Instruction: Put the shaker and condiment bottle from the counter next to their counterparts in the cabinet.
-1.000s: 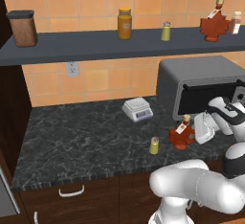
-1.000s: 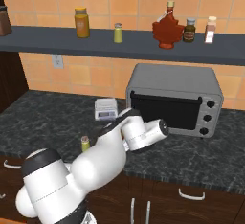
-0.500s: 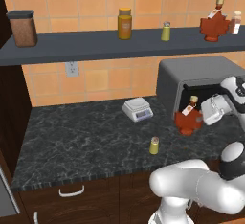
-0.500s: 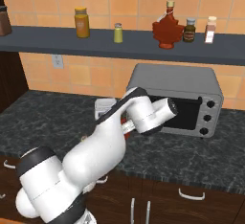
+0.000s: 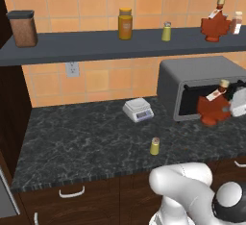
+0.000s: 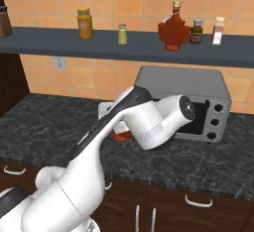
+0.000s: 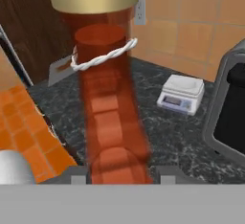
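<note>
Red glass, the condiment bottle (image 5: 214, 108) hangs tilted in the closed jaws (before the toaster oven (image 5: 199, 82)), above the tabletop (image 5: 81, 142) and shaker (image 5: 154, 146).

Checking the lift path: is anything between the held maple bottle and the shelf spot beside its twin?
Nothing visible blocks it. The bottle, in the end effector, hangs before the toaster oven, below the shelf; open air leads up to its twin.
</note>
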Available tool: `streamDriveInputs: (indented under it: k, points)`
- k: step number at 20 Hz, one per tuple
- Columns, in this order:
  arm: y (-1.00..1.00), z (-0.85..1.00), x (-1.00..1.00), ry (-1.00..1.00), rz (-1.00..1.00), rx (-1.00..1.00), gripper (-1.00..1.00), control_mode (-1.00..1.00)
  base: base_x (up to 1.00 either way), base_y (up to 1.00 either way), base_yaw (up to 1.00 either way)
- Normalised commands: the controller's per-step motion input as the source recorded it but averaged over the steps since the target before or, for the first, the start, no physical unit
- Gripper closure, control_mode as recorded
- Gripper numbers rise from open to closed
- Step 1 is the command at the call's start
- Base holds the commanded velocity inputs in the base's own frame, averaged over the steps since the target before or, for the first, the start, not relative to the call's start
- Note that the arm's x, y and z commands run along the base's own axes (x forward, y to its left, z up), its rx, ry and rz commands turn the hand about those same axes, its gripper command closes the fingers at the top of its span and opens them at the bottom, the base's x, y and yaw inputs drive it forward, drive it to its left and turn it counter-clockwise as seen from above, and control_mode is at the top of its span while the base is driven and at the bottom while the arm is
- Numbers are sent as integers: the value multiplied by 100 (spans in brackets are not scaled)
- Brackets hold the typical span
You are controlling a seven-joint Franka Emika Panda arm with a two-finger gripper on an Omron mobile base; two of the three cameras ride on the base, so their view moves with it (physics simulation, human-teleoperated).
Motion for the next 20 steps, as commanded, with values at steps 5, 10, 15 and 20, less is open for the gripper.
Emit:
streamDriveInputs:
  k: [5,10,15,20]
  points:
    - [-18,100,-65,-5,-42,0,100,-100,0,0,0]
    - [-9,100,-54,-8,-39,0,100,-100,0,0,0]
    - [1,100,-60,-15,-24,-1,100,-100,0,0,0]
    - [5,100,-42,-21,-12,-10,100,-100,0,0,0]
